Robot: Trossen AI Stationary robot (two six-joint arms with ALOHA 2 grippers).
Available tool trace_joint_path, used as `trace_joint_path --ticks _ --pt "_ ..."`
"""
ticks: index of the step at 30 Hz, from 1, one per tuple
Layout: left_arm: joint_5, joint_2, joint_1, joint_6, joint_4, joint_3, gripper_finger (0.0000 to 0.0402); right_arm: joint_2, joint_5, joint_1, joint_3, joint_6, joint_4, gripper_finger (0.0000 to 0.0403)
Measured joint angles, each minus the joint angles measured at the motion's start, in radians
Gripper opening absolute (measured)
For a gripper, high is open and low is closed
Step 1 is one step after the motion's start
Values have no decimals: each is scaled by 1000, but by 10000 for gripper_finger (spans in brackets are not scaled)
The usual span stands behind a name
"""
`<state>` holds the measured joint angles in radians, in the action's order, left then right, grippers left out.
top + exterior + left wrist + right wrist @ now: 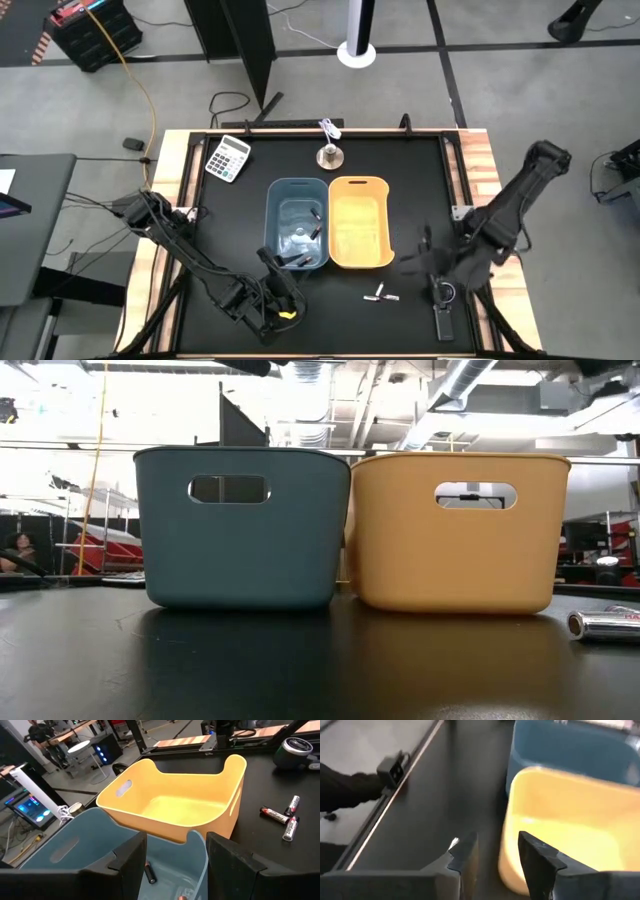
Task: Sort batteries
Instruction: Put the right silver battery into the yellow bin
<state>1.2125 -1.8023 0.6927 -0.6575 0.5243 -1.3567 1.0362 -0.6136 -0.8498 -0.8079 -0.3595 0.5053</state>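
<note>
While left gripper (175, 865) hovered open, empty over blue bin (75, 850), right gripper (495, 857) gaped empty beside yellow bin (570, 820); three batteries (381, 295) lay at table's 5 o'clock.

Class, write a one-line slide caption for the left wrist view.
Open left hand above the blue bin; yellow bin empty, three batteries on the table.
</note>
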Motion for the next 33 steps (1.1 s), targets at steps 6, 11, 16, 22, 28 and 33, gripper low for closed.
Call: trace_joint_path --ticks 6,11,16,22,28,33 --pt "2 0 -1 -1 -1 0 199 182 28 -65 -45 -264 87 190" --pt "3 0 -1 -2 -1 0 199 294 79 -109 -45 -442 85 219" --pt "5 0 -1 -6 -1 0 199 397 116 -121 -46 -536 80 223" --pt "5 0 -1 -8 -5 0 199 523 119 -101 -46 -557 19 219" --pt "5 0 -2 -6 -16 0 199 612 141 -82 -46 -560 -42 219" --pt "5 0 -1 -6 -19 0 199 654 164 -70 -47 -560 -87 219"
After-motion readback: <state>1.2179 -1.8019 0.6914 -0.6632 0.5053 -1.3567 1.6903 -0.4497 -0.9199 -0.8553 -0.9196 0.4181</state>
